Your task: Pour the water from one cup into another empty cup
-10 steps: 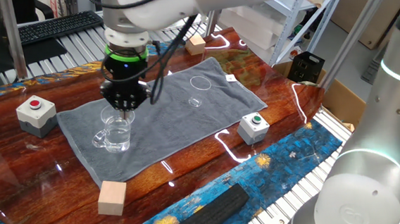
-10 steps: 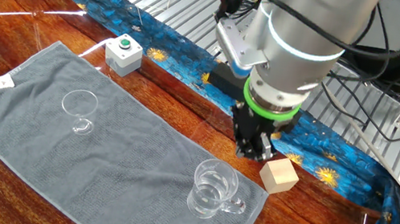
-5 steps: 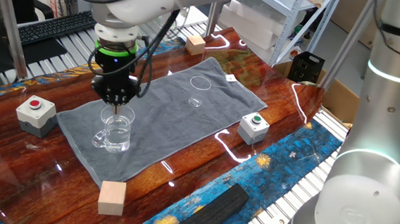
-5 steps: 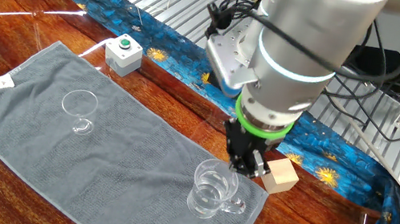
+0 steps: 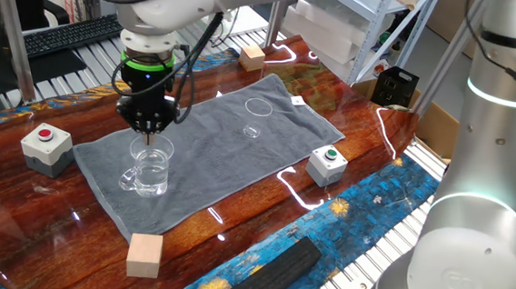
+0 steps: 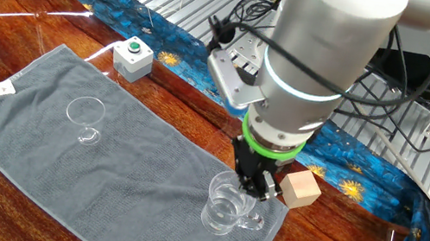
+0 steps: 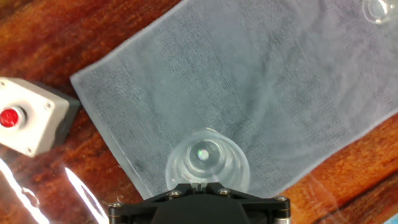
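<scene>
The robot is a thick, rounded arm (image 6: pixel 326 34) in glossy white and silver-grey shells, built of fat cylindrical segments. A glowing green ring (image 6: pixel 272 146) circles the wrist just above the black gripper (image 6: pixel 254 188), whose dark fingers taper to a narrow tip. A pale light-blue ring shows on the large grey segment (image 5: pixel 509 90) nearest one fixed camera. Black cables (image 5: pixel 199 50) loop loosely along the wrist, and a grey boxy module (image 6: pixel 235 76) sits on its side. In the hand view, the gripper's black base plate (image 7: pixel 199 204) carries small silver screws.
</scene>
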{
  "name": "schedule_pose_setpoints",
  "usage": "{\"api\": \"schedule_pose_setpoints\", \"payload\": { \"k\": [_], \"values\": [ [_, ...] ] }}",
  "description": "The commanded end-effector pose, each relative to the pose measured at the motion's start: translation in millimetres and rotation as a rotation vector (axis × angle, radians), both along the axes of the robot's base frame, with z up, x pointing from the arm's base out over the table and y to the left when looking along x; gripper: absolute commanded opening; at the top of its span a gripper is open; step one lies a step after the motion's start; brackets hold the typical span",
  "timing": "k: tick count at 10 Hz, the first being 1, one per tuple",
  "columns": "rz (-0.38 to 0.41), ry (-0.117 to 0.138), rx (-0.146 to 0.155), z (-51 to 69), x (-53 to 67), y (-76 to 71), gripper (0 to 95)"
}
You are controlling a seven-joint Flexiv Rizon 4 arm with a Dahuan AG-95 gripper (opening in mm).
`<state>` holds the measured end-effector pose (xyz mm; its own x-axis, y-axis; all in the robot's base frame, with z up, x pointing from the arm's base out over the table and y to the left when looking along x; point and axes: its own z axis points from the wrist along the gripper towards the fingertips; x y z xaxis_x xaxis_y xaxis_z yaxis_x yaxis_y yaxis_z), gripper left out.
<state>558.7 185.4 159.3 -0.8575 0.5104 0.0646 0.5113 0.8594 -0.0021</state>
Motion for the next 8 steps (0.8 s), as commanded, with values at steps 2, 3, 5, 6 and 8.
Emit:
{"api": "schedule_pose_setpoints", "payload": {
  "k": [2,3,5,6,8],
  "values": [
    [-0.012,-0.006,-0.003,-1.4,2.0,-2.3,0.0],
    [-0.017,-0.008,-0.005,-2.2,3.6,-3.8,19.0],
    [-0.046,-0.008,-0.004,-5.4,6.5,-8.1,38.0],
    [-0.054,-0.008,-0.004,-5.8,6.7,-8.1,57.0],
    [-0.087,-0.005,-0.005,-6.8,7.0,-7.8,95.0]
  ]
}}
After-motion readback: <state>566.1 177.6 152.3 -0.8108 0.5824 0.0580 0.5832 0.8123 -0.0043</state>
